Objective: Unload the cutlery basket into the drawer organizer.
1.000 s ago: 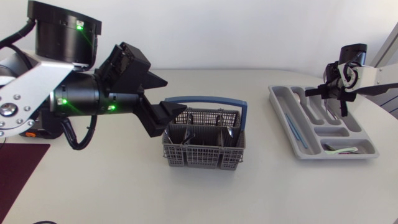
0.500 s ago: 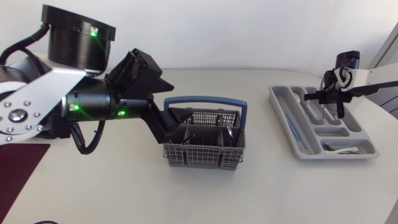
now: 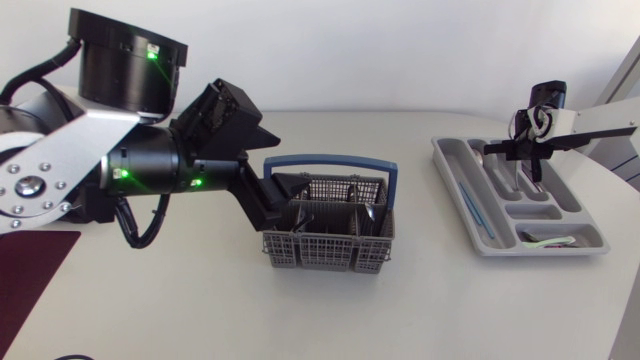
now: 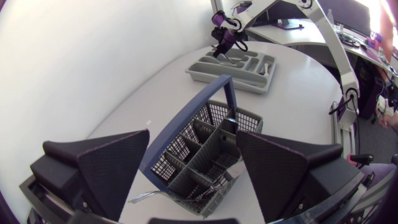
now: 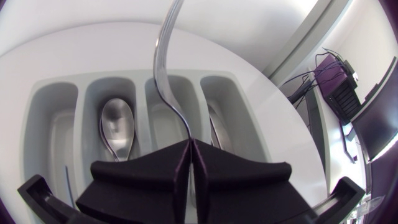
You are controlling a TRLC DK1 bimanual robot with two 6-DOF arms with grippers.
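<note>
Two arms are at work, and only one has just moved. My big left arm [image 3: 110, 170], at the left of the head view, shifted a little a second ago and has kept still since. The left gripper [image 3: 276, 160] hangs over the left end of the cutlery basket [image 3: 325, 240], which sits in the middle of the surface [image 3: 200, 300]. The left fingers [image 4: 112, 168] are wide apart and hold nothing. The blue handle [image 4: 183, 121] runs between them, and I cannot see them touching it. Far to the right, the right gripper [image 3: 530, 150] has slid a bit to the left over the drawer organizer [image 3: 585, 232]. I think it is lining up with a slot to drop its load. The right fingers [image 5: 143, 171] are pressed tight on a thin silver piece of cutlery [image 5: 163, 68]. One spoon [image 5: 117, 124] already lies in a slot, and more pieces wait in the basket
</note>
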